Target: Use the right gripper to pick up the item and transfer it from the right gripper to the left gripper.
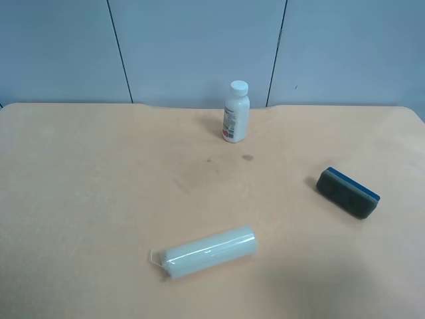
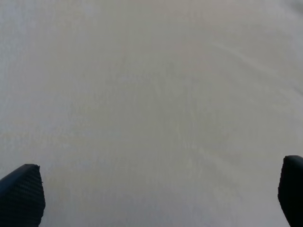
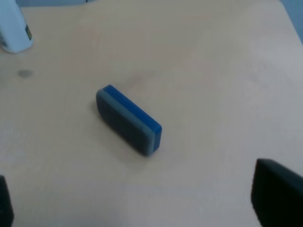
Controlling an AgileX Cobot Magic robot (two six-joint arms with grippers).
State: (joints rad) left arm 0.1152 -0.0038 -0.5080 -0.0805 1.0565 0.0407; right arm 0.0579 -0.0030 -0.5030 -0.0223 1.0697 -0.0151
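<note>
Right gripper point(image 3: 142, 203): two black fingertips point(image 3: 277, 196) are seen at opposite edges of the right wrist view, spread wide apart. Nothing is held between them.
Item point(image 3: 129, 120): the blue-and-grey eraser is laid on the table point(image 3: 213, 71) ahead of the right gripper, within the span of its spread fingers and touched by neither. It is set at a slant to the line between the fingers, with the blue layer on the far side and the grey felt on the near side. In the exterior high view it is seen at point(image 1: 347, 193).
Left gripper point(image 2: 156, 194): its dark fingertips point(image 2: 21, 196) are likewise parted wide and nothing is gripped. Pale tabletop is seen ahead of it.
Pill bottle point(image 1: 236, 113): the white bottle is stood upright, capped, farther from the right gripper than the item and off to one side, well apart from the item.
Roll point(image 1: 209, 252): the pale cylinder is laid on its side, well apart from the item and the bottle. Its place relative to either gripper cannot be told.
</note>
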